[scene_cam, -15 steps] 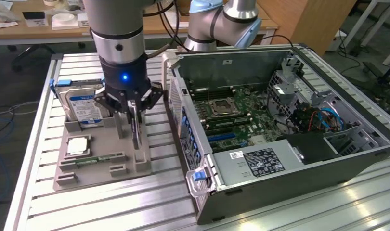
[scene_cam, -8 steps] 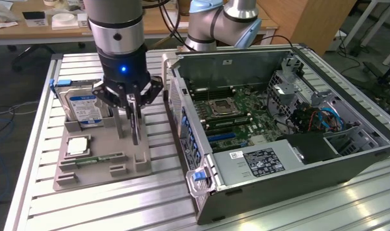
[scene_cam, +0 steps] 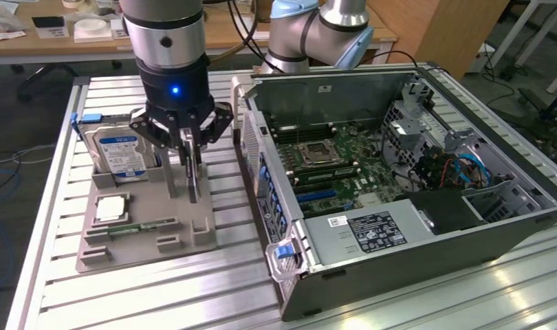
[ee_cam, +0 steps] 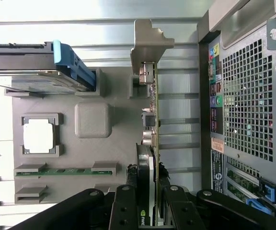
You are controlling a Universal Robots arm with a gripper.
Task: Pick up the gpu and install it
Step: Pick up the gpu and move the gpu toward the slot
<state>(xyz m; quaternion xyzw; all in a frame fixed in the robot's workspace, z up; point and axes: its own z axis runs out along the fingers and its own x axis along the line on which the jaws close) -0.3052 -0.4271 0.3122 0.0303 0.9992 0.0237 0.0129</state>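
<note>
The gpu [scene_cam: 195,180] hangs on edge above the grey holder tray [scene_cam: 182,227], to the exterior view's left of the open computer case [scene_cam: 498,237]. My gripper [scene_cam: 190,148] reaches down from above and is shut on the card's upper edge, one finger on each side. In the wrist view the gpu [ee_cam: 150,115] runs edge-on away from the gripper [ee_cam: 149,194], with its silvery bracket [ee_cam: 150,43] at the far end. The fingers [ee_cam: 127,203] press against both faces of the card.
The tray holds a hard drive [scene_cam: 121,148] with a blue-white label, a processor [scene_cam: 111,206] and a green memory stick [scene_cam: 141,225]. Inside the case the motherboard [scene_cam: 338,161] lies exposed. The base of my arm [scene_cam: 320,31] stands behind the case.
</note>
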